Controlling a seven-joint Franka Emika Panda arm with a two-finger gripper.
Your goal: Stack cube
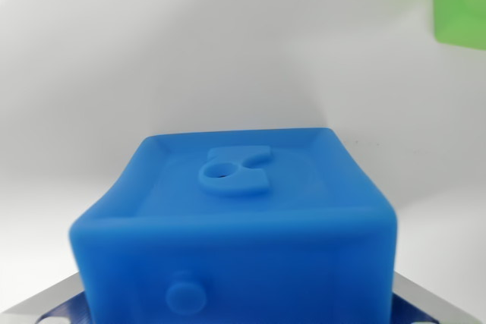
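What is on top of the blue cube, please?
Nothing rests on the blue cube; its top shows only a raised moulded shape with a hole. What lies under it is hidden. A green cube sits apart at the wrist view's upper right.

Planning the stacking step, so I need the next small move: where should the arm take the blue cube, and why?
Probably carry the blue cube toward the wrist view's upper right. It fills the lower frame between metal pincer parts at the bottom corners, seemingly held, while the green block shows only at the top right edge, not beneath the cube.
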